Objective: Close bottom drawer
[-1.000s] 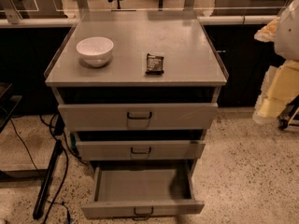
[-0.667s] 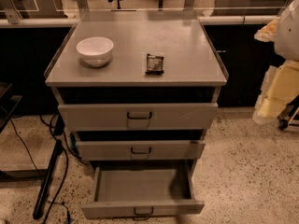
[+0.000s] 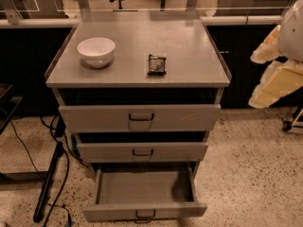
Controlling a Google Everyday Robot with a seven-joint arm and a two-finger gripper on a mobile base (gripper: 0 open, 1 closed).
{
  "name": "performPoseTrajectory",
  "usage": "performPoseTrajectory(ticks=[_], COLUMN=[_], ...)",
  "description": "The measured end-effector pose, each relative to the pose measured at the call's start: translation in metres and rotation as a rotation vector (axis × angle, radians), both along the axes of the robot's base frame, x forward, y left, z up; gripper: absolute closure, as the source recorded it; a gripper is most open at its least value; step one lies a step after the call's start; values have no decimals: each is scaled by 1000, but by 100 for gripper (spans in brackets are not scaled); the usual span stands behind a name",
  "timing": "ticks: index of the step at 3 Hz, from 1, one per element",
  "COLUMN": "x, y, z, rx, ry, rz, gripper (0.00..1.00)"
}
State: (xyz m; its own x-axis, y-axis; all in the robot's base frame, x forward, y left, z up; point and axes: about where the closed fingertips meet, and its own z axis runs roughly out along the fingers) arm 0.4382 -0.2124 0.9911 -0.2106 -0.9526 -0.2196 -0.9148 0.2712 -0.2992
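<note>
Looking down, I saw the shallow grey bottom drawer [image 3: 143, 211] standing open; my cream hand [image 3: 277, 82] hung well right, and whether it was open or closed I couldn't tell.

The bottom drawer [image 3: 144, 211] and the rest of the cabinet [image 3: 142, 46] look like grey painted metal, matt and smooth, with a soft sheen on top. The bowl [image 3: 96, 51] is glossy white, like ceramic. The dark wrapper [image 3: 156, 64] shines slightly. The floor [image 3: 251, 174] is speckled polished stone. At the right edge, the gripper [image 3: 272, 86] has a smooth cream shell that looks like plastic.
</note>
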Motion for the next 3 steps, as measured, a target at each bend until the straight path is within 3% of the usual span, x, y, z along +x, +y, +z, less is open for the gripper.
performPoseTrajectory(ticks=[2,3], x=[0,0], y=[0,0], z=[0,0], rx=[0,0], ry=[0,0], rz=[0,0], gripper=[85,100])
